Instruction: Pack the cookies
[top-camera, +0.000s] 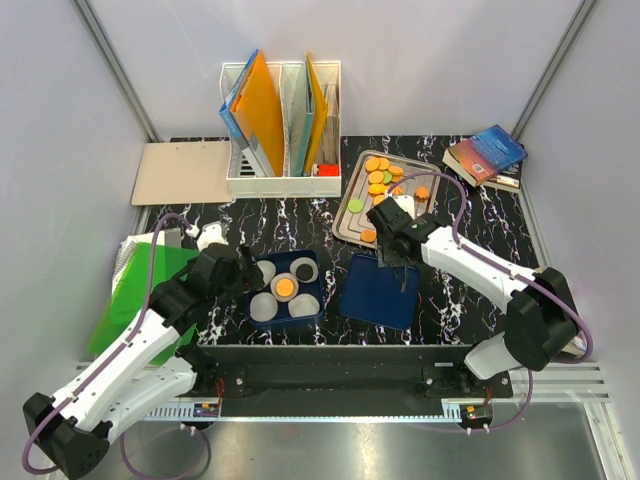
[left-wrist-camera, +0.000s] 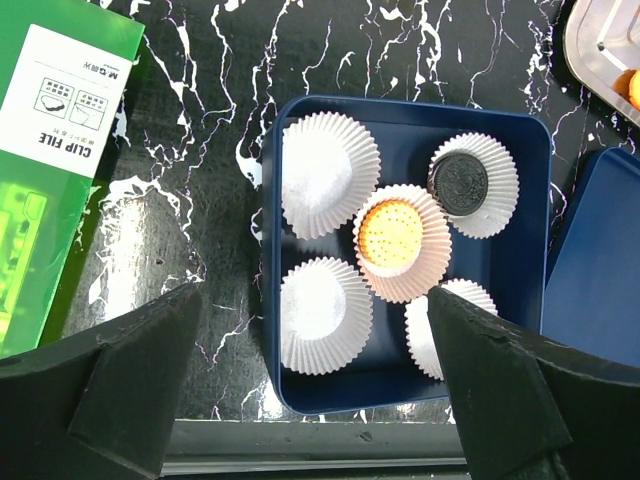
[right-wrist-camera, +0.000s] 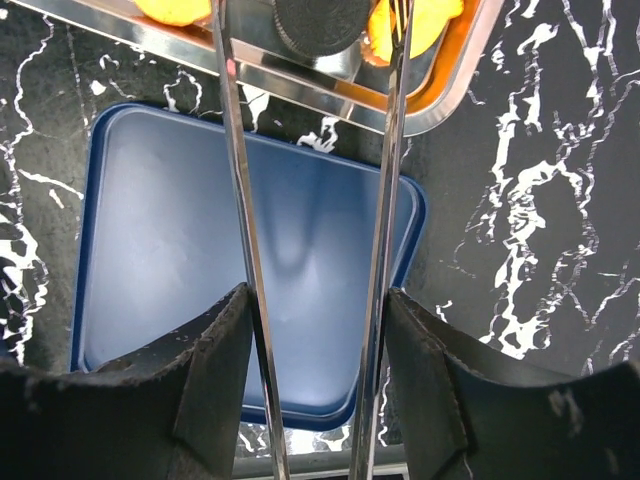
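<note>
Orange cookies (top-camera: 380, 170), with a green one among them, lie on the metal tray (top-camera: 352, 215). The blue box (left-wrist-camera: 400, 110) holds several white paper cups; one cup has an orange cookie (left-wrist-camera: 392, 235) and another a black cookie (left-wrist-camera: 459, 182). My left gripper (left-wrist-camera: 315, 300) hangs open at the box's left side, holding nothing. My right gripper (right-wrist-camera: 318, 297) is closing on metal tongs (right-wrist-camera: 240, 180) above the blue lid (right-wrist-camera: 180, 250). The tong arms reach to the tray's near edge, where a black cookie (right-wrist-camera: 320, 25) sits between them, flanked by orange ones. I cannot tell if it is pinched.
A white file organizer (top-camera: 283, 120) with folders stands at the back, a tan clipboard (top-camera: 182, 172) to its left. Books (top-camera: 487, 155) lie at the back right. A green clip file (left-wrist-camera: 60, 130) lies left of the box. The table's front rail runs just below the box.
</note>
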